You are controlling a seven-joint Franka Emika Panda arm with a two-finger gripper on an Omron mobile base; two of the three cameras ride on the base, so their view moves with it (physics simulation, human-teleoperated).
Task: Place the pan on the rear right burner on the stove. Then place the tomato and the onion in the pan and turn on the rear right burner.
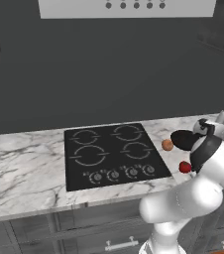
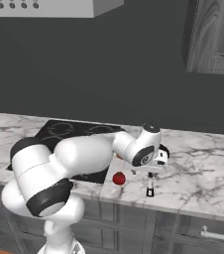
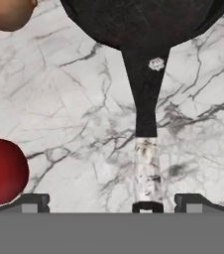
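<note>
Open hand (image 3: pixel 111 202) over pan (image 3: pixel 143 20) handle — tomato (image 3: pixel 2 171) alongside

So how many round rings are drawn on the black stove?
4, all on the stove: rear left, rear right burner, front left, the biggest, front right. None look hidden.

A black pan (image 3: pixel 143 20), red tomato (image 3: pixel 2 171), brownish-orange onion (image 3: pixel 7 12) and grey-veined white marble countertop (image 3: pixel 74 99) are seen.
</note>
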